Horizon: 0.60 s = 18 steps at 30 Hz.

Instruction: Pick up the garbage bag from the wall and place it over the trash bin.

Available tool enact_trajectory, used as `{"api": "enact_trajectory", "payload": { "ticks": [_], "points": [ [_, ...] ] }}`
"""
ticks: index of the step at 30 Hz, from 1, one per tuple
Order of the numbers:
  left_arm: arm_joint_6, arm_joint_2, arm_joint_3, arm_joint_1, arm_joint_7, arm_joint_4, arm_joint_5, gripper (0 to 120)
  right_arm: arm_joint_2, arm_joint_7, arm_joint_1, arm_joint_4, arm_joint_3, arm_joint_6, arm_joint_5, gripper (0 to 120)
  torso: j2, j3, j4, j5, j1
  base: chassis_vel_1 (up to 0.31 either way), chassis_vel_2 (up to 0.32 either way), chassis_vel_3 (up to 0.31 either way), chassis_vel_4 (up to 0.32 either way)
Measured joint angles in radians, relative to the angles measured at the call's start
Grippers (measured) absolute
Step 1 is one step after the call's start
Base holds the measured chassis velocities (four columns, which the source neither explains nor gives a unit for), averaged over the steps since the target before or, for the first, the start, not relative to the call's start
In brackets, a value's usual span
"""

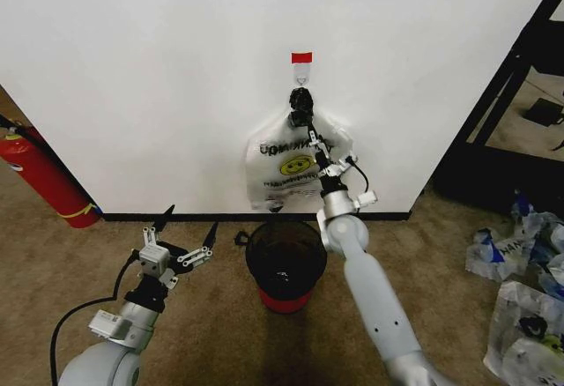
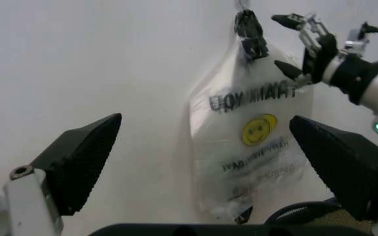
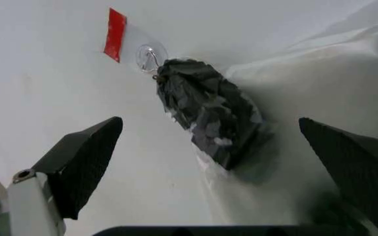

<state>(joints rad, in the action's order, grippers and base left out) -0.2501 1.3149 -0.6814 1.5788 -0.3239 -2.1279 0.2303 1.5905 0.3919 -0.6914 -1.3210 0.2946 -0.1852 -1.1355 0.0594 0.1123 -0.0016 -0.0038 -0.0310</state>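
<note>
The right gripper (image 1: 318, 145) is raised to the wall (image 1: 159, 69) with its fingers spread wide, poised just short of the black knotted top (image 3: 205, 118) of the garbage bag (image 1: 284, 174) and, as far as can be judged, not yet touching it. The bag hangs from a small clear hook (image 3: 151, 55) under a red tape strip (image 1: 301, 57), its THANK YOU print and yellow smiley face (image 2: 259, 129) showing through the bag in reverse. Directly below stands the black wire-mesh trash bin (image 1: 285, 258) on its red base, with nothing draped over it. So the task looks barely begun: the reach is nearly made, while the grasp, the lift off the hook and the placing over the bin are all left to do. The left gripper (image 1: 181, 238) waits nearly as high as the right one, also spread open and holding nothing. The right wrist view gives the hook and knot close up, detail the head view renders only small; the left wrist view shows the right gripper side-on against the bag, while the head view alone takes in the red fire extinguisher (image 1: 44, 179) and the heap of plastic bags (image 1: 520, 271) on the carpet.
</note>
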Motion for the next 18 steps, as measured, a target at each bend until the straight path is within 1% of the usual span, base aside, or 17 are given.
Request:
{"api": "enact_trajectory", "payload": {
  "ticks": [2,6,7,10,11,15,18],
  "points": [
    [-0.008,0.005,0.005,-0.004,-0.004,0.008,-0.005,100,0.016,-0.006,0.023,0.03,0.003,-0.003,0.015,99,0.0,0.0,0.0001,0.0001,0.0,0.0,0.0,0.0,0.0],
    [-0.018,0.005,0.003,-0.005,-0.006,0.015,-0.005,100,0.02,-0.008,0.041,0.061,0.004,-0.012,0.028,99,0.0,0.0,-0.0003,0.0,0.0,0.0,0.0,0.0,0.0],
    [-0.021,0.003,0.0,-0.006,-0.006,0.016,-0.005,100,0.02,-0.006,0.047,0.071,0.003,-0.013,0.031,99,0.0,0.0,-0.0001,0.0002,0.0,0.0,0.0,0.0,0.0],
    [-0.023,-0.003,-0.007,-0.009,-0.005,0.017,-0.001,100,0.02,0.003,0.061,0.088,0.001,-0.016,0.039,92,0.0,0.0,-0.0001,0.0001,0.0,0.0,0.0,0.0,0.0],
    [-0.023,-0.003,-0.007,-0.009,-0.005,0.017,-0.001,100,0.02,0.003,0.061,0.088,0.001,-0.016,0.039,92,0.0,0.0,-0.0001,0.0001,0.0,0.0,0.0,0.0,0.0],
    [-0.025,-0.01,-0.017,-0.015,-0.002,0.018,0.004,100,0.019,0.012,0.075,0.103,-0.003,-0.016,0.052,74,0.0,0.0,-0.0001,0.0001,0.0,0.0,0.0,0.0,0.0],
    [-0.025,-0.014,-0.021,-0.017,-0.001,0.018,0.006,100,0.019,0.018,0.082,0.115,-0.003,-0.016,0.064,65,0.0,0.0,0.0,0.0001,0.0,0.0,0.0,0.0,0.0]
  ]
}}
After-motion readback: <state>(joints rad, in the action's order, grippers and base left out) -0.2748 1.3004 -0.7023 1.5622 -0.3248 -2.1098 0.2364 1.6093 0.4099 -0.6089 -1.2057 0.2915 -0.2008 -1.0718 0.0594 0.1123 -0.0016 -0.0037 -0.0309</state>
